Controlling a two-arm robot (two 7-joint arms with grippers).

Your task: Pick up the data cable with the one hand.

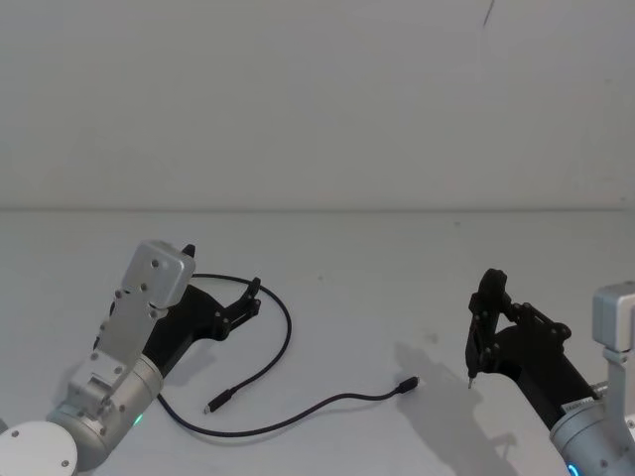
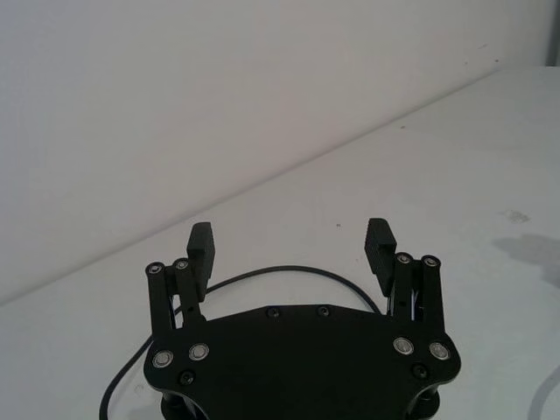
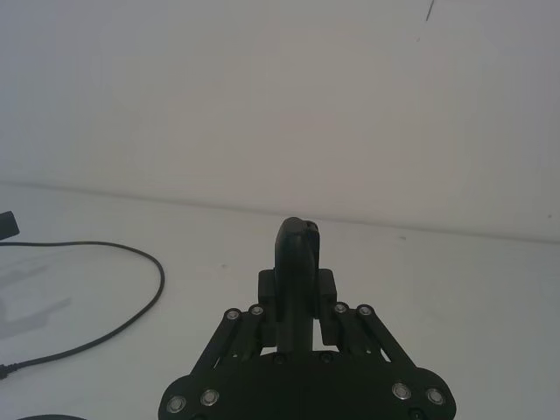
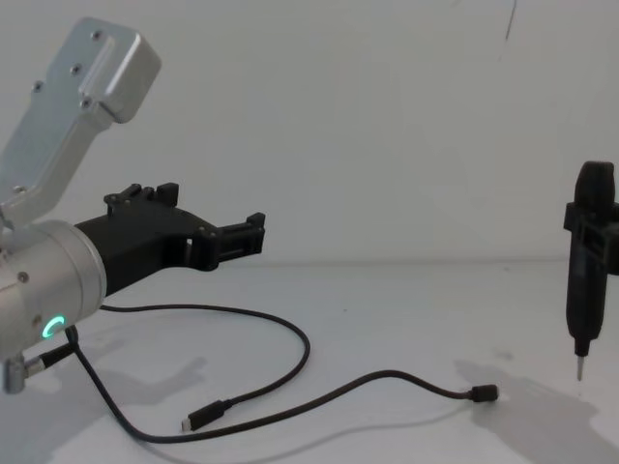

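Left claw (image 1: 250, 297) spread wide above the cable (image 1: 290, 332).
Head view: cable lay looped on the desk (image 1: 397, 268), one bend under that claw, one plug nearer the right claw (image 1: 488, 315). Left wrist: fingers (image 2: 381, 236) far apart over it. Chest: right claw clamped a pen tool (image 4: 583, 300).
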